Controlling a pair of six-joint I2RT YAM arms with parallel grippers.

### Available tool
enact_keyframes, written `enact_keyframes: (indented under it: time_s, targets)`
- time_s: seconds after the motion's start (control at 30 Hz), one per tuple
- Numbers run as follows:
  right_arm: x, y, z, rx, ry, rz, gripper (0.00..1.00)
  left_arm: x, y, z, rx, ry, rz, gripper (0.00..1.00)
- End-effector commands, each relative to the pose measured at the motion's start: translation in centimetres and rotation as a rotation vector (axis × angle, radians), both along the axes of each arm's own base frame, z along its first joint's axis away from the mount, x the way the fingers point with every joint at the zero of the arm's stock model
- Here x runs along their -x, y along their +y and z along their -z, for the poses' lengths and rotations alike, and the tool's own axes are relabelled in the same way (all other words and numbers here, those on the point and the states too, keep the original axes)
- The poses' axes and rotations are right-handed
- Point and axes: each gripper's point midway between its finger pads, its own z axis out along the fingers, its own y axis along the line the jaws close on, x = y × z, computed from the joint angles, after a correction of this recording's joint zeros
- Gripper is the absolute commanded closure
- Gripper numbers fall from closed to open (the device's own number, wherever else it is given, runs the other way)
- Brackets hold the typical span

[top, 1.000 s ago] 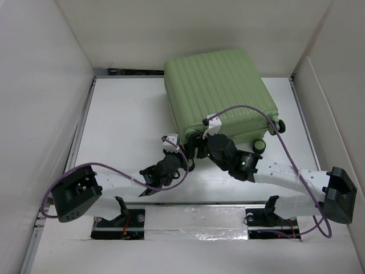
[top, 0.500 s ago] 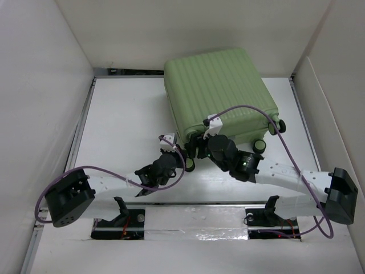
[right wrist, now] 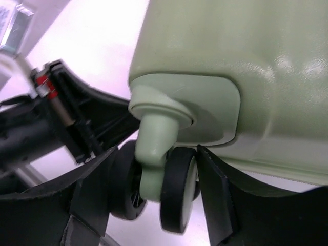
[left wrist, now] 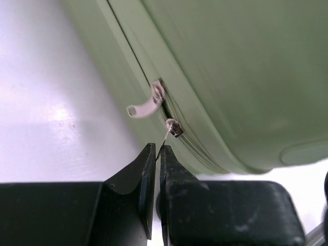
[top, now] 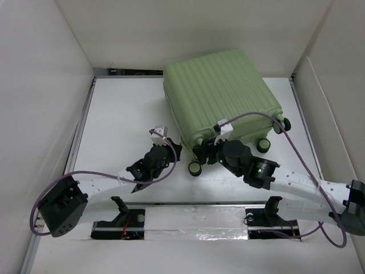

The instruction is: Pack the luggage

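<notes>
The luggage, a pale green ribbed suitcase, lies flat with its lid down at the back middle of the table; its lining is hidden. My left gripper is at its near-left edge. In the left wrist view the left gripper is shut on a thin metal zipper pull on the seam, beside a second silver pull. My right gripper is at the near-left corner. In the right wrist view the right gripper is closing around the black double caster wheel on its green stem.
Two more caster wheels show at the suitcase's near-right corner. White walls enclose the table on the left, back and right. Purple cables loop over both arms. Bare table lies left of the suitcase.
The left gripper has drawn back to the left, away from the suitcase edge. The right gripper has shifted right and nearer, and the near-left caster wheel now shows. The suitcase has turned slightly.
</notes>
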Motion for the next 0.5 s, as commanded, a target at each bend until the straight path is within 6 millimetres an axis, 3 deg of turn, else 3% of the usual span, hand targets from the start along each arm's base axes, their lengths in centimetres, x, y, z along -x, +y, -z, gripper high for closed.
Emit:
enact_keyframes:
  time_s: [0.0, 0.13, 0.27, 0.37, 0.4, 0.47]
  targets:
    - [-0.3, -1.9, -0.9, 0.024, -0.047, 0.030, 1.00, -4.7, 7.6, -1.1, -0.073, -0.049, -0.327, 1.00]
    - [0.3, -0.5, -1.1, 0.017, -0.055, -0.023, 1.00, -7.1, 8.3, -3.1, -0.012, -0.076, -0.361, 1.00]
    - [1.2, 1.1, -1.4, 0.012, -0.064, -0.082, 1.00, -7.7, 8.1, -4.3, 0.024, -0.086, -0.359, 1.00]
    - [1.6, 2.3, -2.7, -0.040, -0.093, -0.121, 1.00, -7.0, 8.5, -5.0, 0.092, -0.083, -0.360, 0.78]
    - [1.9, 2.6, -3.1, -0.056, -0.100, -0.134, 1.00, -6.4, 8.8, -5.9, 0.133, -0.104, -0.361, 0.55]
    - [2.4, 3.1, -3.9, -0.067, -0.113, -0.160, 1.00, -5.7, 9.3, -7.2, 0.174, -0.126, -0.360, 0.39]
